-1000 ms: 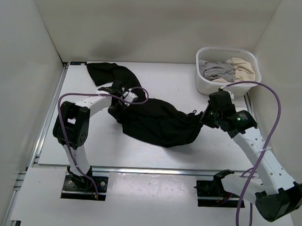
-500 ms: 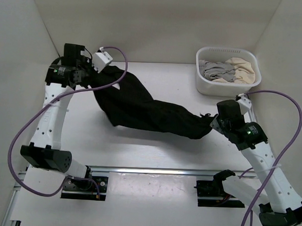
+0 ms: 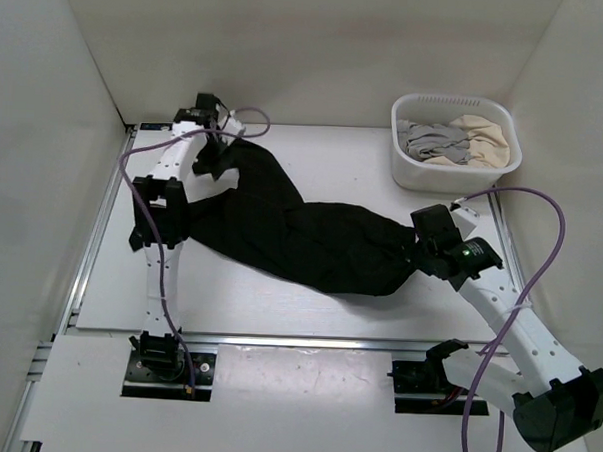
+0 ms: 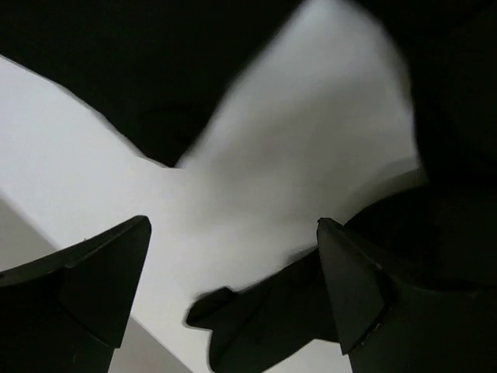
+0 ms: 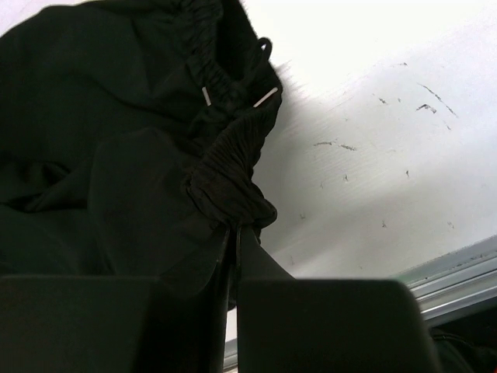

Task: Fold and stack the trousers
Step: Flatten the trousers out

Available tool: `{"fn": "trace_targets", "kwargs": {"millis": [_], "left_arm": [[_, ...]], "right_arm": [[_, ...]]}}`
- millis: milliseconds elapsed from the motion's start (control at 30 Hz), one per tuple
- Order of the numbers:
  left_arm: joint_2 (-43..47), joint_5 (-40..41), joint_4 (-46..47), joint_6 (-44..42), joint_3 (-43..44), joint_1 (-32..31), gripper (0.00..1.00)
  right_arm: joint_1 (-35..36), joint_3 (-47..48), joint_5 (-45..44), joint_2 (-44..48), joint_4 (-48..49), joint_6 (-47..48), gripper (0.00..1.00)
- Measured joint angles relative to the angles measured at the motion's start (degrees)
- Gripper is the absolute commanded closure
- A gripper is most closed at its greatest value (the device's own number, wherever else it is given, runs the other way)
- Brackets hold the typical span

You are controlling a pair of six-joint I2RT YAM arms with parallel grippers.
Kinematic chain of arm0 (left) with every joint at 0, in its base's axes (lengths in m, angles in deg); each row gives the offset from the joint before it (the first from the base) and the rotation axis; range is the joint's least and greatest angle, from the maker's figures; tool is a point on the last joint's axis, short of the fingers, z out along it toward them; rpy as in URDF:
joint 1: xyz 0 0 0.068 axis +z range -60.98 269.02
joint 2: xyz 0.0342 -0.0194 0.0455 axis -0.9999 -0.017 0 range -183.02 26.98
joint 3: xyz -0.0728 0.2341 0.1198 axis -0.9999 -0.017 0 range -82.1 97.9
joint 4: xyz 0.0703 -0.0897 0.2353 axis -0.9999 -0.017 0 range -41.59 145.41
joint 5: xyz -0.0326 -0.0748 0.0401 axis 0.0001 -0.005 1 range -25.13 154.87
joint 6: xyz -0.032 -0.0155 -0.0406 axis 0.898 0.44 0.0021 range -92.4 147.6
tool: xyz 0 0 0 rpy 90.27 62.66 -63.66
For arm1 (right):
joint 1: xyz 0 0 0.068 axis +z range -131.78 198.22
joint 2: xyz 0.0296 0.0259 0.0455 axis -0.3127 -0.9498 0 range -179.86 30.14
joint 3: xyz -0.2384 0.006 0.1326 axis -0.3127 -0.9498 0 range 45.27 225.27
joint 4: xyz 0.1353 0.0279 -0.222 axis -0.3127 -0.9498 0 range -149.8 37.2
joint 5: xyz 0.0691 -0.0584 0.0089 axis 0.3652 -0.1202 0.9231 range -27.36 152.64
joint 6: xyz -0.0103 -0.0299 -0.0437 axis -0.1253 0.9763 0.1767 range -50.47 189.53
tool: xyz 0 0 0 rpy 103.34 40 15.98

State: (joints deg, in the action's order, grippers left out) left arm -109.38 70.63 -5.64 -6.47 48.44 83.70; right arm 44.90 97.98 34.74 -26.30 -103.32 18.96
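The black trousers (image 3: 311, 236) lie stretched in a diagonal band from the table's back left to its right middle. My left gripper (image 3: 212, 160) hovers over their back-left end, open. In the left wrist view its jaws (image 4: 233, 229) stand wide apart with white table between them, and black cloth (image 4: 264, 318) lies just below. My right gripper (image 3: 418, 253) is at the band's right end. Seen from the right wrist, it (image 5: 234, 233) is shut on the ribbed waistband (image 5: 233, 171), beside the drawstring tips (image 5: 264, 97).
A white basket (image 3: 402, 165) with grey and beige garments stands at the back right. White walls close in the table (image 3: 364, 169) at the back and on both sides. A metal rail (image 3: 276, 340) runs along the near edge.
My left arm swung the leg end up and out to the back left, then lowered it and opened, letting go. The trousers are now spread out long. The right gripper kept its hold.
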Motion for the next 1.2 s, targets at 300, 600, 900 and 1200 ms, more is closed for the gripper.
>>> {"fn": "trace_targets", "kwargs": {"millis": [300, 600, 900, 1200], "left_arm": [[24.1, 1.0, 3.0, 1.0, -36.8, 8.9, 0.00], [41.9, 1.4, 9.8, -1.1, -62.6, 19.3, 0.00], [36.2, 4.6, 18.6, -0.6, -68.3, 21.8, 0.00], [32.2, 6.9, 26.3, 2.3, -66.5, 24.0, 0.86]], "right_arm": [[-0.6, 0.0, 0.0, 0.3, 1.1, 0.0, 1.00], [-1.0, -0.1, 0.0, 0.9, 1.0, 0.0, 1.00], [-1.0, -1.8, 0.0, 1.6, 1.0, 0.3, 1.00], [-1.1, -2.4, -2.6, 4.8, -0.8, -0.5, 1.00]]}}
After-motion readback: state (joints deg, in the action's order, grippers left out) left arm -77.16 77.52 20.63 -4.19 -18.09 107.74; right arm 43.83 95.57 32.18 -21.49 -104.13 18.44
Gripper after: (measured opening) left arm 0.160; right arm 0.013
